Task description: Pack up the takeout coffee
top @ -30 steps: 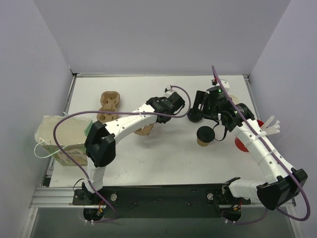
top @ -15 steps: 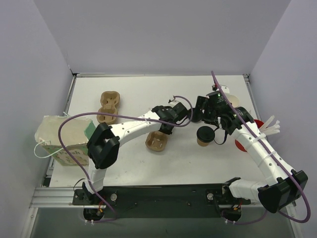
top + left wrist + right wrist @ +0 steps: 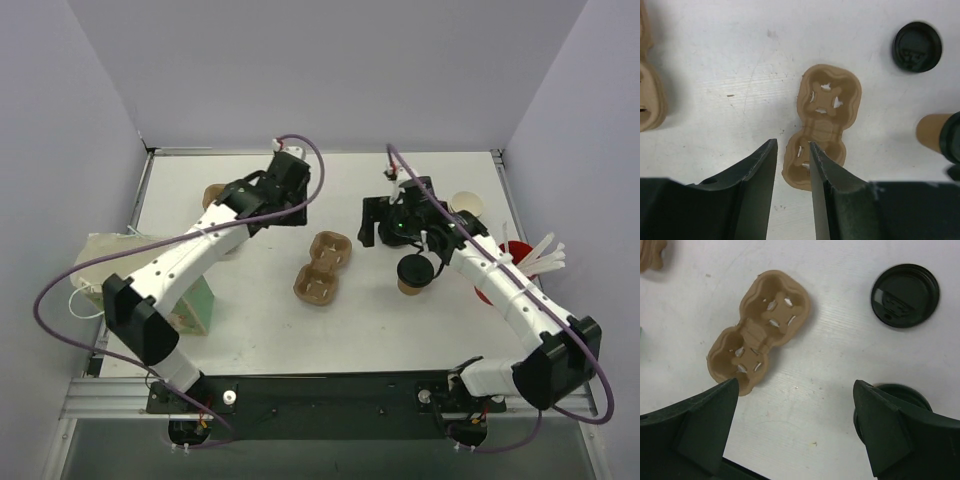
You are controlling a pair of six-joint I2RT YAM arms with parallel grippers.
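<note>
The takeout coffee (image 3: 414, 272) stands lidded on the worktop (image 3: 300, 330), right of centre. It is near the two-cup pulp carrier (image 3: 322, 267) but not touching it. At the left edge sits a paper bag (image 3: 115, 265). Just beyond the cup hangs the right gripper (image 3: 795, 385), its jaws wide apart and empty, with a loose black lid (image 3: 905, 288) below it. Farther back, the left gripper (image 3: 791, 145) has its jaws slightly apart and holds nothing, near a second carrier (image 3: 647, 90).

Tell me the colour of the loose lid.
The loose lid is black, clearest in the right wrist view.
</note>
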